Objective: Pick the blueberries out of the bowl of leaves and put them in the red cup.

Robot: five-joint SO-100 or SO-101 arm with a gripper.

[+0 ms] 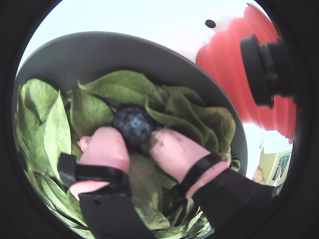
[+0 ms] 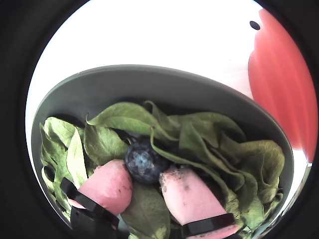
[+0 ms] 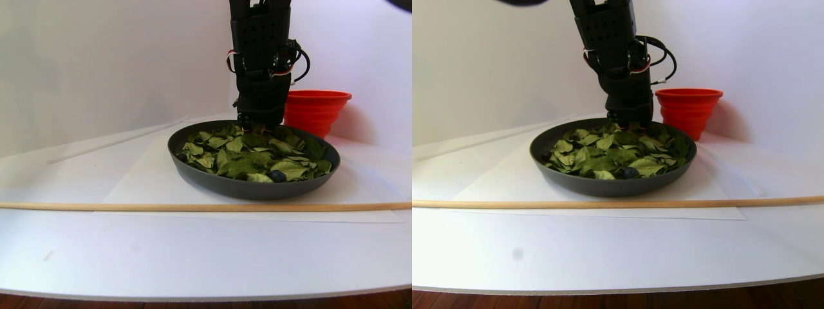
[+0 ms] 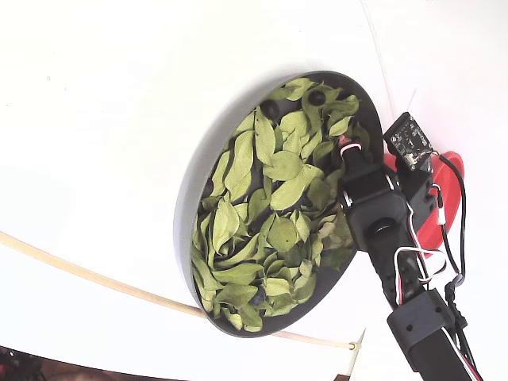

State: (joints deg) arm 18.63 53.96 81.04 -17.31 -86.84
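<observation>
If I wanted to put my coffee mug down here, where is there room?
The white table is bare in front of the wooden stick and left of the bowl. It is crowded behind the bowl, where the gripper and red cup stand.

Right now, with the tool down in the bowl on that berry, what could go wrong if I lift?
The tool pinches the blueberry only at the fingertips, so the round berry may squirt out. A leaf lies against the berry and could ride up with it. The red cup stands close behind the bowl, so a low swing might knock it.
</observation>
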